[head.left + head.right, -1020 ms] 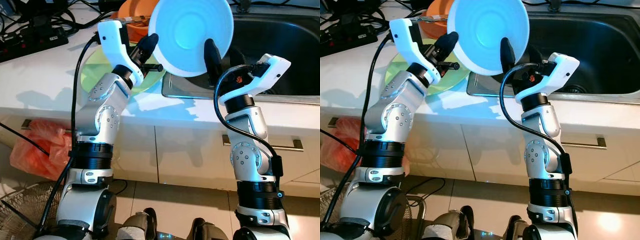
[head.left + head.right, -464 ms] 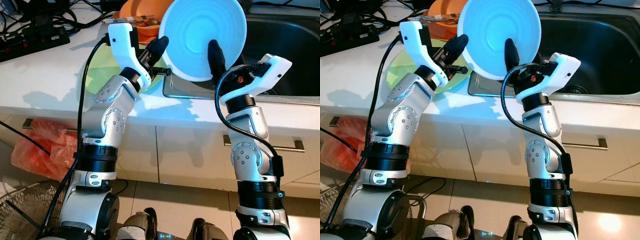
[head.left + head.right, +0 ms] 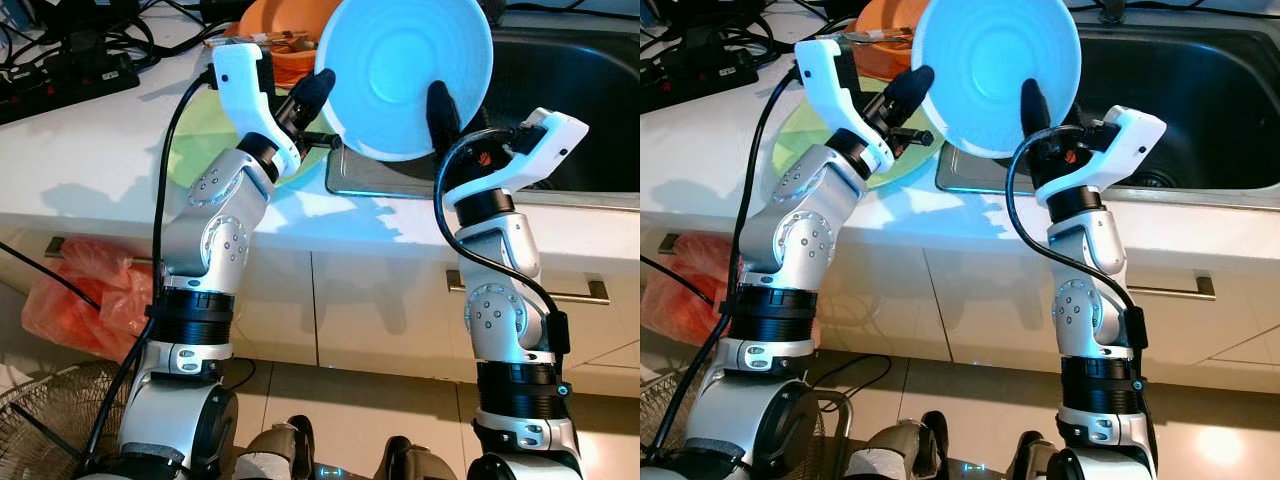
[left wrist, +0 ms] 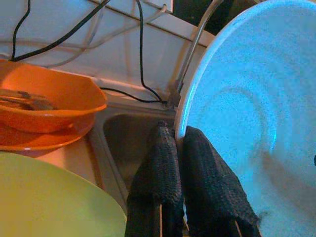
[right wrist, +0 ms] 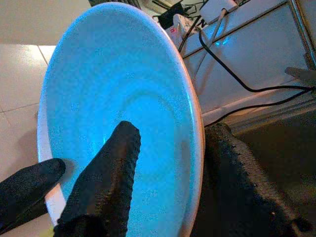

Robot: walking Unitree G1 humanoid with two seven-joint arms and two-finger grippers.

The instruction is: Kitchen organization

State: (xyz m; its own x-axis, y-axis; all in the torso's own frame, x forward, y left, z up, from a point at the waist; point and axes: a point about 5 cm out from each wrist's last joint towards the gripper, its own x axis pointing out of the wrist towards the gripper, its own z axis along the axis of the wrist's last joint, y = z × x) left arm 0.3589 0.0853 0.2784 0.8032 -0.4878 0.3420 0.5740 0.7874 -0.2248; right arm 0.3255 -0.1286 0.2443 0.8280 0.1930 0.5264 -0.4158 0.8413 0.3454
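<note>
A round white plate is held tilted on edge above the white counter and the dark steel sink. The left tool pinches its rim at nine o'clock; the right tool is open around it at five o'clock. A lime-green plate and an orange bowl lie behind.

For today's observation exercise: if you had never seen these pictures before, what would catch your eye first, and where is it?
First, the big blue plate, held up on edge over the counter edge by the sink, pinched at its rim by the left tool on one side, the right tool open around the rim on the other. Behind it sit an orange bowl and a green plate.
</note>
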